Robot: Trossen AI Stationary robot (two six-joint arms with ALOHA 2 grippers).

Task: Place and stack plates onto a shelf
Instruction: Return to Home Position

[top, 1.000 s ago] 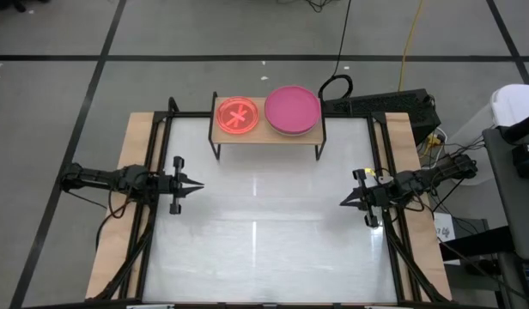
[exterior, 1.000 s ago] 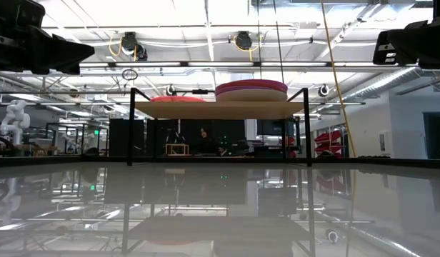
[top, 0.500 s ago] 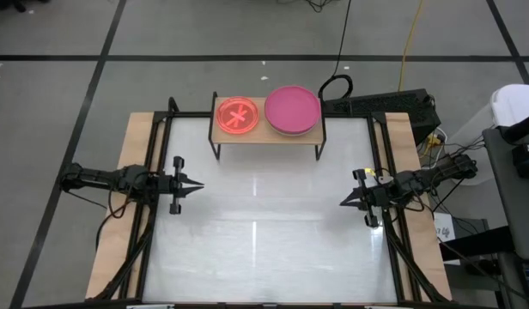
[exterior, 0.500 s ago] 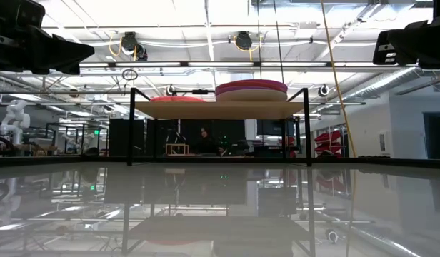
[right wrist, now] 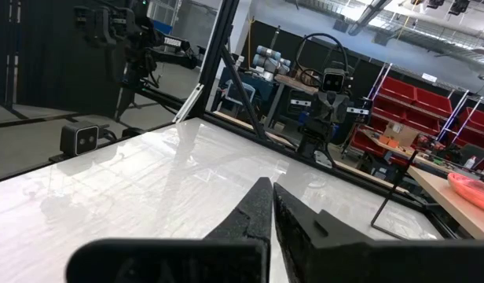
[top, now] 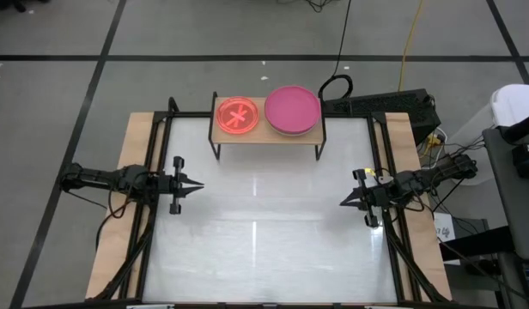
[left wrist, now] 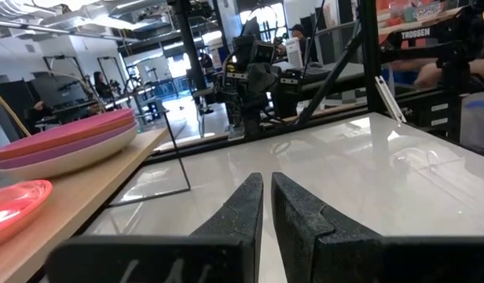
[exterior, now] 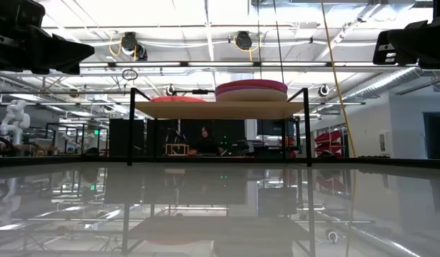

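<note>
1. Shelf (top: 266, 136) stands at far edge of counter (top: 264, 240), approx centred btwn the two arms, board level on its black legs
2. Shelf's left half: pink translucent plate (top: 238, 116) lying flat; can't tell what's under it
3. Shelf's right half: stack of larger plates (top: 292, 109), magenta on top; left wrist view shows purple & beige layers beneath. Stack sits just beside the pink one w/ a thin gap, and in low view rises higher than it
4. Left gripper (top: 198, 184) hovers above counter near its left edge, pointing inward, well apart from shelf; fingers clenched w/ only a slit btwn them, nothing held
5. Right gripper (top: 343, 203) hovers near counter's right edge, pointing inward twd the left arm, also well apart from shelf; fingers pressed together, nothing held
</note>
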